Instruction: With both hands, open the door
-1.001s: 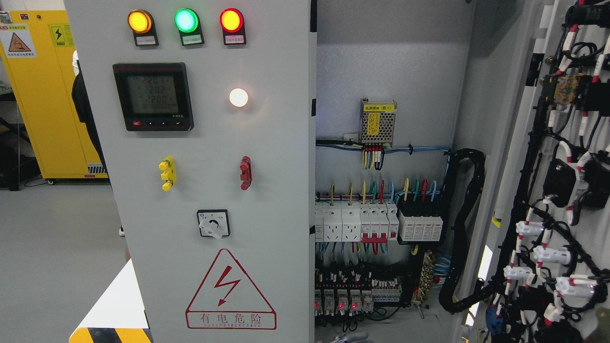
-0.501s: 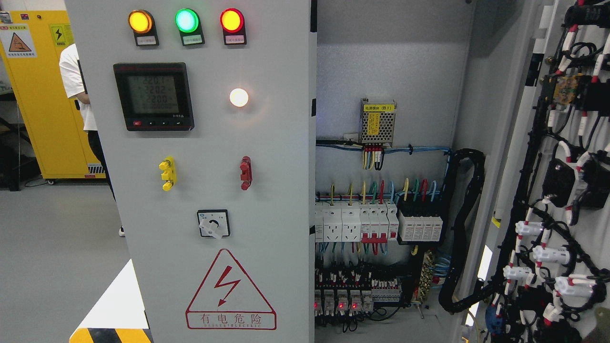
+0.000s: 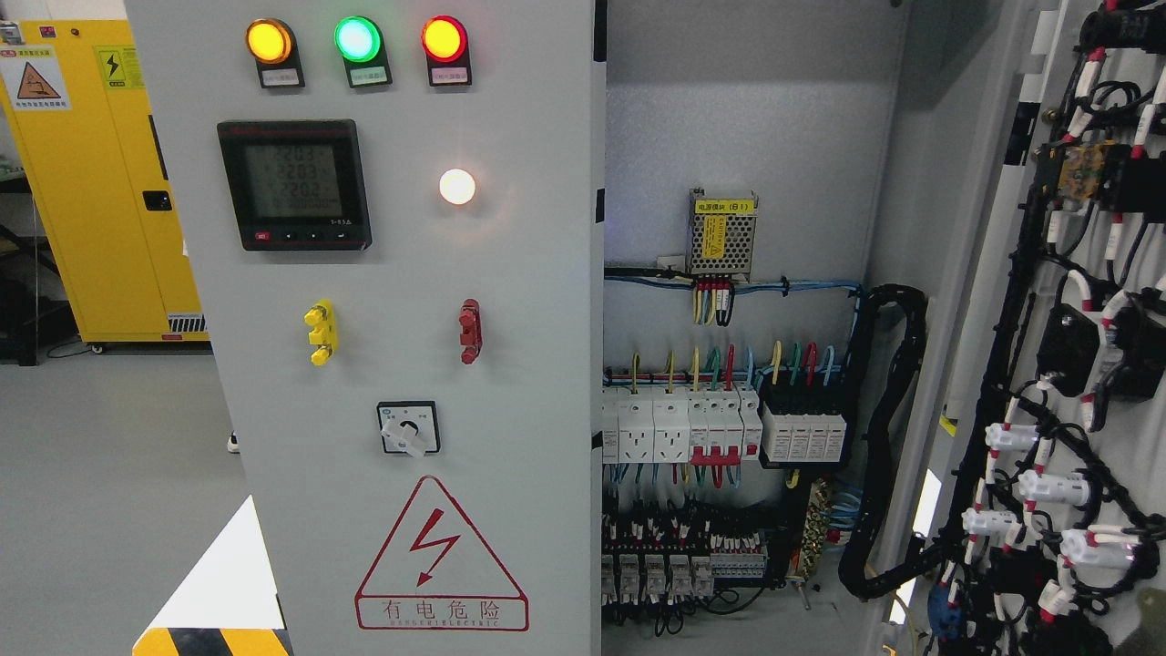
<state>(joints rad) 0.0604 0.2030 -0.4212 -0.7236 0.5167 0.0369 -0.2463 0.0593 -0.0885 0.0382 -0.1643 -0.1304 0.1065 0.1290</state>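
Right cabinet door [image 3: 1084, 301] standing swung wide open at far right, wiring side showing. Left door [image 3: 401, 328] staying flush beside it, 3 indicator lamps [image 3: 357, 39] glowing above its meter [image 3: 294, 185]. Breakers [image 3: 679, 424] sitting exposed between both doors. Robot hands: out of view, finger state impossible to tell.

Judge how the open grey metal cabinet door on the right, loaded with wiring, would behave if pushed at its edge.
The open grey metal cabinet door would probably swing stiffly as one rigid panel, not flex. It likely feels heavy, since black cable bundles and white-capped components cover its inner face. The thick black cable loop running into the cabinet may tug back slightly.
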